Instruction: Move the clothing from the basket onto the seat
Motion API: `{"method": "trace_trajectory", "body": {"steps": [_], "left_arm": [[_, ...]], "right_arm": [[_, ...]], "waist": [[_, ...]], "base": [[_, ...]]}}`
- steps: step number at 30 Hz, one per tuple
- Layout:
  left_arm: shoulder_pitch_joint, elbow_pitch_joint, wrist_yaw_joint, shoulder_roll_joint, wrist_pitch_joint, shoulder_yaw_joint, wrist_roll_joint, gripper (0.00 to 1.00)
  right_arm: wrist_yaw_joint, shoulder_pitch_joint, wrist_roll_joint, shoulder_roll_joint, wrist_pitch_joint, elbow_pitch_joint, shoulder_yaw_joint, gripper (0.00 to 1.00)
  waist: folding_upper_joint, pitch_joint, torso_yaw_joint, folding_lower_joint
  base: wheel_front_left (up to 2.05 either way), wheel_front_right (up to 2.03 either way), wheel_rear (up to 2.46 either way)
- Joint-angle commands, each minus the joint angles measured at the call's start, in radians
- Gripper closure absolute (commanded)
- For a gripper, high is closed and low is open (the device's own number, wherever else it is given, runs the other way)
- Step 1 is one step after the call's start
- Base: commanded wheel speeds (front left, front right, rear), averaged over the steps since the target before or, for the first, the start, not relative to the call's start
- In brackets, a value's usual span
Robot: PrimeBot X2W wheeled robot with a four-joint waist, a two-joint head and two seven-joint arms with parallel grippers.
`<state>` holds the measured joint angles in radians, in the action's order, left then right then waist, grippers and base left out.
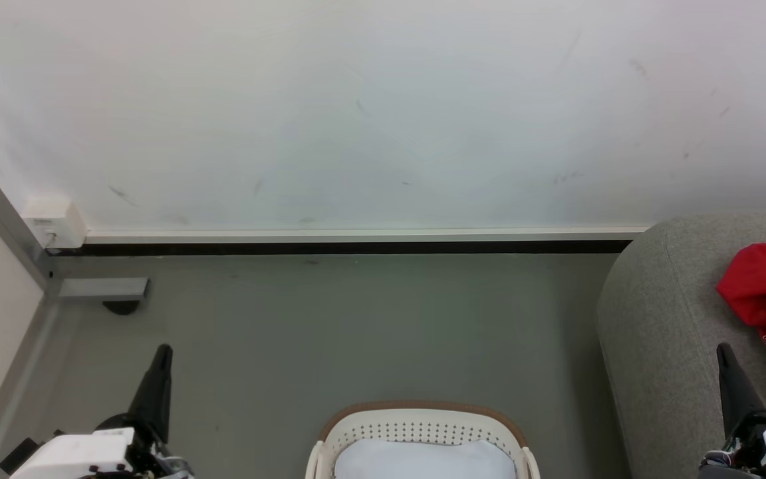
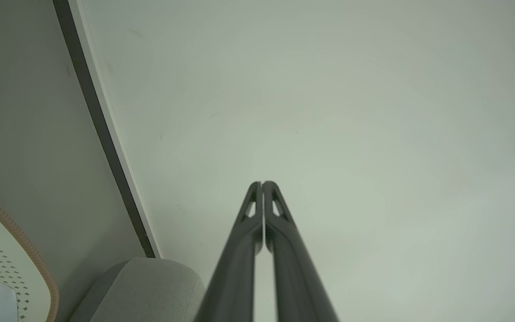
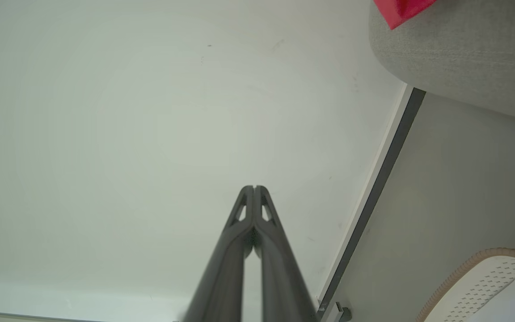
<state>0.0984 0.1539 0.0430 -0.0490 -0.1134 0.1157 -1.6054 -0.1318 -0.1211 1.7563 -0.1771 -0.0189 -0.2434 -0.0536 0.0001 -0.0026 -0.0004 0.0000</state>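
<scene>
The left gripper (image 1: 164,350) and the right gripper (image 1: 722,347) stood low at either side of the head view, fingers pointing up. In each wrist view the two dark fingers were pressed together at the tips, with nothing between them. The red clothing (image 1: 765,286) lay bunched on the light grey seat (image 1: 662,319) at the far right, just beyond the right gripper, with some white fabric beside it at the picture's edge. The basket (image 1: 423,407) sat on the floor between the grippers, left of the seat and apart from it. Only a plain white sheet (image 1: 423,462) showed inside it. Around them ran the grey floor (image 1: 356,332), a dark baseboard (image 1: 356,247) and the scuffed white wall (image 1: 356,100).
</scene>
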Motion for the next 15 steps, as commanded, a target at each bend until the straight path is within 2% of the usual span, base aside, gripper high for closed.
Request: {"method": "trace_trajectory", "body": {"steps": [1,15], "left_arm": [[0.008,-0.003,0.001,-0.002,-0.003,0.003,-0.013,1.00],[0.008,-0.004,0.001,-0.002,-0.003,0.003,-0.013,1.00]], "right_arm": [[0.002,-0.004,0.011,-0.006,0.001,0.004,0.001,1.00],[0.002,-0.003,0.029,-0.026,-0.020,0.009,-0.024,1.00]], "waist": [[-0.0001,0.000,0.000,0.0000],[-0.0001,0.000,0.000,0.0000]], "base": [[0.00,0.00,0.00],[0.00,0.00,0.00]]}}
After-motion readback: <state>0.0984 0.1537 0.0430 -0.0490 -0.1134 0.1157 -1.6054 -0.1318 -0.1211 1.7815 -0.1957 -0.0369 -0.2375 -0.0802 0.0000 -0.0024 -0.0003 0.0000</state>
